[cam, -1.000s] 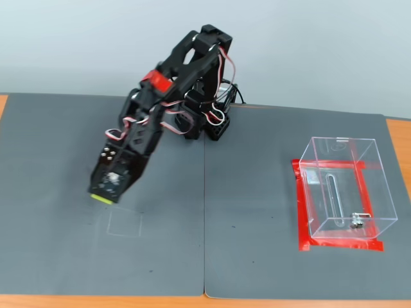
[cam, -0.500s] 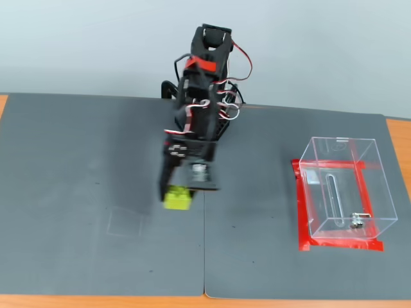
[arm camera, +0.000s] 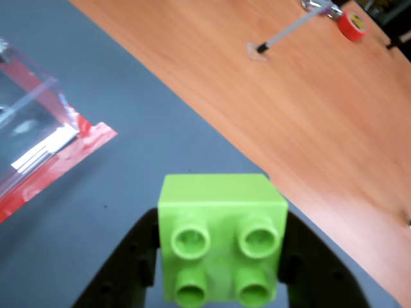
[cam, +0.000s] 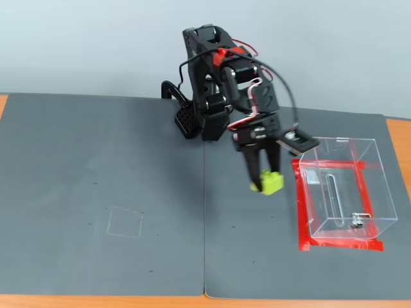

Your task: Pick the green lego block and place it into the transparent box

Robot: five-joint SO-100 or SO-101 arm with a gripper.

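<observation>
Pick done: fingers [cam: 268, 181] clamp block [cam: 271, 183], airborne centre-right of fixed view, just left of box [cam: 347, 189]. Box empty. Left: carry over rim, release inside.

Lime yellow-green lego block [cam: 270, 182], plain and glossy, pinched in a black tool [cam: 264, 179]. Black arm [cam: 218, 83] with red and white wires. Clear, colourless transparent box [cam: 343, 186] on a red tape outline [cam: 302, 212]. Dark grey mats [cam: 103, 192] over an orange wood-grain tabletop [arm camera: 308, 122]. Red tape roll [arm camera: 352, 23] at the tabletop's far edge in the wrist view.
</observation>
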